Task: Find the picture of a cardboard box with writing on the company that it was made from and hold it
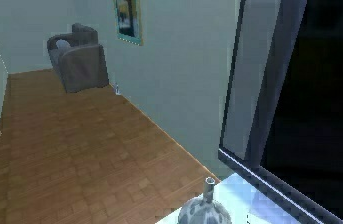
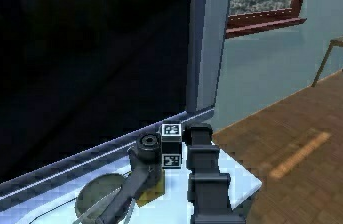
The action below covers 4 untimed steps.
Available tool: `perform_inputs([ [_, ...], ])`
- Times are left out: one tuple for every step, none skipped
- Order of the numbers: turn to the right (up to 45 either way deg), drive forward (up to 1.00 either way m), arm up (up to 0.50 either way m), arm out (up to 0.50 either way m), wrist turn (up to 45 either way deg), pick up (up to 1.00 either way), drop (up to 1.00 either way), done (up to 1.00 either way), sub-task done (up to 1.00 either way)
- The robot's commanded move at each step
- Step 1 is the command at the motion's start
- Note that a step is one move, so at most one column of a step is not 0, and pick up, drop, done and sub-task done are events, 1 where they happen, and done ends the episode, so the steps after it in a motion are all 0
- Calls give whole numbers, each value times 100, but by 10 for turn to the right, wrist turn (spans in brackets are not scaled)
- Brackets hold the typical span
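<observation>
Nothing on view can be firmly named as the cardboard box. The nearest candidate is a small tan patch (image 2: 158, 187) in the arm side view, tucked between the gripper's dark body and the arm (image 2: 208, 182), low on the white tabletop (image 2: 247, 180). It is too small to show any writing or a clear box shape, so it may or may not be the box.

The gripper (image 2: 114, 200) reaches toward the arm side view's lower left. Its thin fingers (image 2: 129, 190) lie across a round, mottled grey object (image 2: 97, 196) that rests on the tabletop. With that object at its far end, it cannot be told whether the gripper holds anything. Two white marker squares (image 2: 171, 131) stand just right of the gripper body.

A large dark television screen (image 2: 79, 70) rises behind the tabletop, with a grey frame along its edge. In the forward view the same screen (image 1: 309, 100) takes up the right side, and a grey mottled vase (image 1: 204, 209) with a narrow neck stands on the tabletop (image 1: 254, 200) in front of it.

The room has a wooden plank floor (image 1: 89, 140) and pale walls. A grey armchair (image 1: 77, 58) sits in the far corner, with a teal-framed picture (image 1: 129, 20) on the wall just beside it. In the arm side view a red-brown framed window is set in the wall, and a wooden table leg (image 2: 331, 55) stands near the right edge.
</observation>
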Motion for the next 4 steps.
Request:
perform_inputs([
  [0,0,0,0,450,0,0,0,0],
  [0,0,0,0,450,0,0,0,0],
  [0,0,0,0,180,0,0,0,0],
  [0,0,-30,0,0,0,0,0,0],
])
